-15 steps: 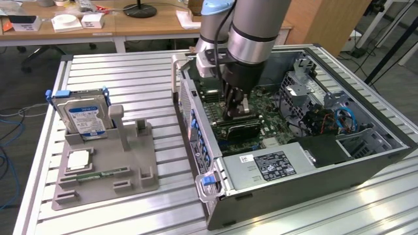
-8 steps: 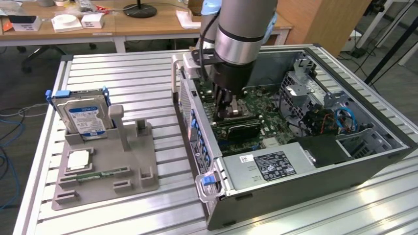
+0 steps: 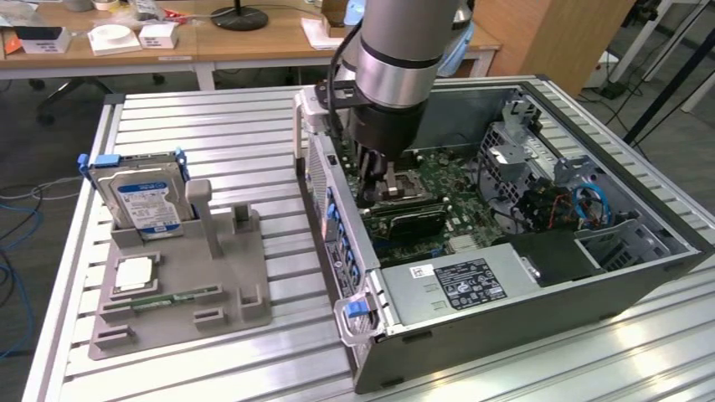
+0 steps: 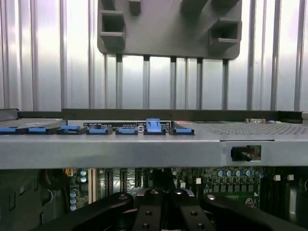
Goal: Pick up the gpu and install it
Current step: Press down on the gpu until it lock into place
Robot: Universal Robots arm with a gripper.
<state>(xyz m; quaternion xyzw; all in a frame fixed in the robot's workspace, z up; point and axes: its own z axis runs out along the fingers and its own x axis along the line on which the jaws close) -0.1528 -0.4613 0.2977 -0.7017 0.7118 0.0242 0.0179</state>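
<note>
GPU hidden behind the arm; clenched tool (image 4: 163, 199) (tips cut off) reaches into the computer case (image 3: 537, 285).

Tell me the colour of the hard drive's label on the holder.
Blue, on the silver hard drive; exterior view shows it best.

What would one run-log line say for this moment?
gripper: shut, low inside computer case | gpu: held or not, cannot tell | hard drive: in gray holder

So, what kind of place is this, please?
Probably a lab or workshop for robot PC assembly. An open computer case lies on a slatted metal table, a gray parts holder carries a hard drive, and office desks stand behind.
</note>
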